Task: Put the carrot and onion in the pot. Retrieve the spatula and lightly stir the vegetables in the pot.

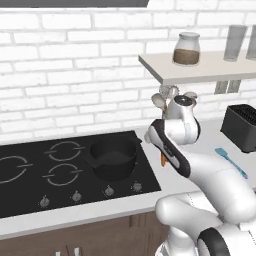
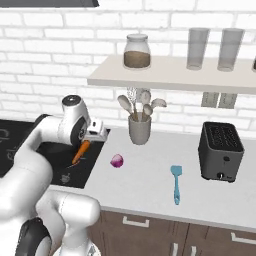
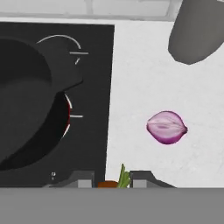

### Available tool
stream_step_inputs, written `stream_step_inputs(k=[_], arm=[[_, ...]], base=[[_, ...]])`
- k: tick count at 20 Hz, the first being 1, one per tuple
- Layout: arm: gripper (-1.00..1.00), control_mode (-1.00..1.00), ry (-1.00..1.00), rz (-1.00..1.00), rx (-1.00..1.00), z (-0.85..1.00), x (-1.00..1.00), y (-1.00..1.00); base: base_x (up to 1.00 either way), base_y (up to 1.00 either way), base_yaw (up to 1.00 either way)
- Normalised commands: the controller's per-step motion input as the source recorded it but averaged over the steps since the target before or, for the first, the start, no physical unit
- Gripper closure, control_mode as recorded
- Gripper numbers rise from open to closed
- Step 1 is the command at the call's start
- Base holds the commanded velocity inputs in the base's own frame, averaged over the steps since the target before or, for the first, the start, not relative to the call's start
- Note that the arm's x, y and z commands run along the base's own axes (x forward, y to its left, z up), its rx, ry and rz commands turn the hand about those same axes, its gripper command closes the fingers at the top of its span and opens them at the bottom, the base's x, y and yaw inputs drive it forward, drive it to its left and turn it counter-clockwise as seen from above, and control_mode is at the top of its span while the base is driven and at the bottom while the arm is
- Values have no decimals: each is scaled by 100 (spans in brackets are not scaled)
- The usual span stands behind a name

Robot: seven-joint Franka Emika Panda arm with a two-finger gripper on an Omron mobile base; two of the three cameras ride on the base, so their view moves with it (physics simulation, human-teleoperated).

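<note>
One carrot (image 2: 80,151), one onion (image 2: 116,160)

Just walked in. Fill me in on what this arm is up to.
The gripper is shut on the carrot and holds it in the air over the right edge of the cooktop, beside the black pot. Nothing can be seen in the pot so far. The onion lies on the counter, right of the cooktop, and the spatula lies flat farther right, in front of the toaster. Neither is being touched.
</note>
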Motion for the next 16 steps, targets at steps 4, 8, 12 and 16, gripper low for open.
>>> stream_step_inputs(k=[4, 8, 12, 16], arm=[[100, -100, 0, 0, 0, 54, 11, 99], [100, -100, 0, 0, -2, 10, 27, 82], [100, -100, 0, 0, -4, 0, 56, 65], [100, -100, 0, -1, -1, -6, 51, 46]], base=[[0, 0, 0], [0, 0, 0], [0, 0, 0], [0, 0, 0]])
